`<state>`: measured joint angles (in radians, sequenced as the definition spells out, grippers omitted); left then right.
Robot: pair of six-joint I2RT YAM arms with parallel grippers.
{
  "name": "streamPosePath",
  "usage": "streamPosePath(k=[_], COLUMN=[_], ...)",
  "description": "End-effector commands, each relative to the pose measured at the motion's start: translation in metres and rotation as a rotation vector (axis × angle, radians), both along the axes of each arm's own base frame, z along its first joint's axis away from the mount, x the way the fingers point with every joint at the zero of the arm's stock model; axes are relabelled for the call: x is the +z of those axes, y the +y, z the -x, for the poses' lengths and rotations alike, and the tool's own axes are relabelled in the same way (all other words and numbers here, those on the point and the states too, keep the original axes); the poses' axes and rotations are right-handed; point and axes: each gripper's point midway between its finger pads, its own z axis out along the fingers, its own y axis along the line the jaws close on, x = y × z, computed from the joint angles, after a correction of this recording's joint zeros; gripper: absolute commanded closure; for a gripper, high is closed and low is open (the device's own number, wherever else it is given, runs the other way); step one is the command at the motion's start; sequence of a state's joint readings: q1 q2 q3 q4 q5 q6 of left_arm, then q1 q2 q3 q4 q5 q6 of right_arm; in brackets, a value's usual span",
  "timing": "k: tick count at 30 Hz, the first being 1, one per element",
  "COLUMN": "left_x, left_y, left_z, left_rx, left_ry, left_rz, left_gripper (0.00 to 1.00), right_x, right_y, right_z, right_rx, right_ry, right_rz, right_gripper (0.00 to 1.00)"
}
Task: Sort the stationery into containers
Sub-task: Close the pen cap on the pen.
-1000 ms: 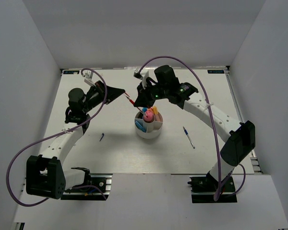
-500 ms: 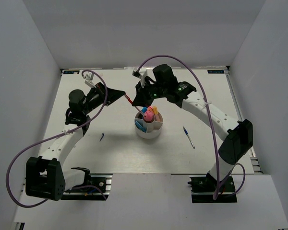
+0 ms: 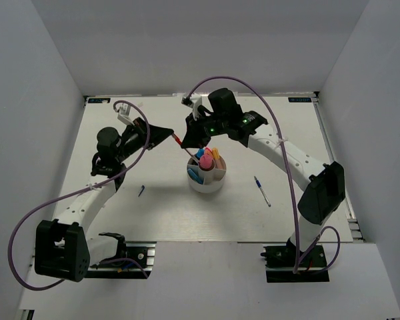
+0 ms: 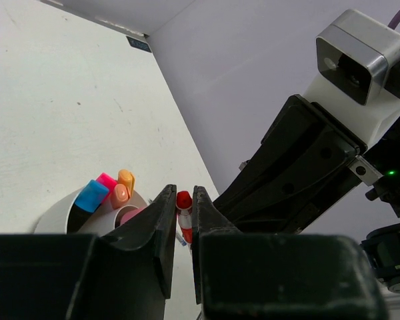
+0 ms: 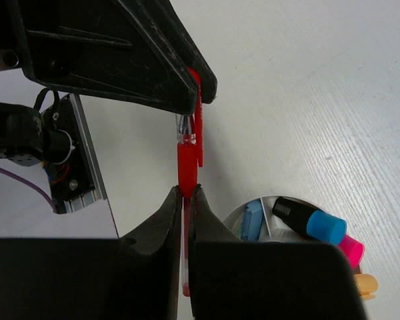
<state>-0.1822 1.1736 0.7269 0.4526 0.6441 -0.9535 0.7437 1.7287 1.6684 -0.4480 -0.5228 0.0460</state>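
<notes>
A thin red pen point(image 3: 180, 140) is held in the air at both ends, just above and left of the white cup point(image 3: 207, 189). My left gripper point(image 3: 171, 131) is shut on its capped end point(image 4: 184, 202). My right gripper point(image 3: 189, 143) is shut on its barrel point(image 5: 187, 163), fingertips facing the left gripper's. The cup holds pink point(image 3: 205, 162), orange point(image 3: 216, 155) and blue highlighters, and a black-and-blue one point(image 5: 310, 220) shows in the right wrist view. The left wrist view shows the cup point(image 4: 53, 217) below my jaws. A thin blue pen point(image 3: 262, 191) lies on the table right of the cup.
A small dark pen point(image 3: 141, 190) lies on the table left of the cup, near the left arm. White walls enclose the table on the left, back and right. Purple cables arch over both arms.
The right arm has shifted slightly left and back towards the left gripper. The red pen stays between the two grippers. The left arm has barely moved.
</notes>
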Motion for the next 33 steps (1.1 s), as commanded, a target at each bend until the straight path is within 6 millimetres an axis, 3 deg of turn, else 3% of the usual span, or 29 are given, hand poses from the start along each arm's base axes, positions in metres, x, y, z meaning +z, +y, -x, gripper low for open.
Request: streamPosePath(k=[1, 9, 33], left_x=[-0.012, -0.027, -0.043], left_y=[-0.010, -0.021, -0.044], left_z=[0.021, 0.030, 0.044], left_rx=[-0.064, -0.101, -0.168], left_ry=[0.023, 0.060, 0.111], left_rz=[-0.024, -0.030, -0.044], left_gripper=[1.00, 1.00, 1.00], right_x=[0.040, 0.062, 0.080], right_y=[0.013, 0.018, 0.025], right_z=[-0.014, -0.021, -0.035], right_rx=[-0.007, -0.001, -0.018], right_ry=[-0.104, -0.166, -0.222], right_rz=[-0.093, -0.128, -0.154], right_gripper=[1.00, 1.00, 1.00])
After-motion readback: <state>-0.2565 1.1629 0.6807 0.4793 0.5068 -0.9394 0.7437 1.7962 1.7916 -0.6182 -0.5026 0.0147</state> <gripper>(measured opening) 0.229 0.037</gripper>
